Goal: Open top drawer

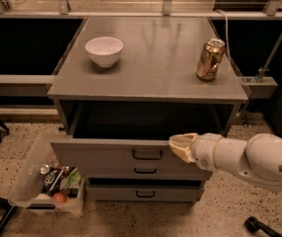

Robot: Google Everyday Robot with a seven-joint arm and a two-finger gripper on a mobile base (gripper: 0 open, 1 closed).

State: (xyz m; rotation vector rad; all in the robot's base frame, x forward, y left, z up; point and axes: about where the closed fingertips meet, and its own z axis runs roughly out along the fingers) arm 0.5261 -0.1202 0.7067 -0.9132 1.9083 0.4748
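The top drawer [106, 154] is a wide grey drawer with a small black bar handle [147, 155] at its centre. It stands pulled out from the grey cabinet [151, 78], with a dark gap behind its front edge. My gripper [179, 146] comes in from the right on a white arm. Its tan tip sits at the drawer's top front edge, just right of the handle. Two smaller grey drawers [146, 171] with the same handles sit shut below.
A white bowl [104, 51] and a gold drink can [210, 59] stand on the cabinet top. A clear plastic bin [47, 184] with snacks and fruit sits on the floor at the lower left. A cable runs down behind the can.
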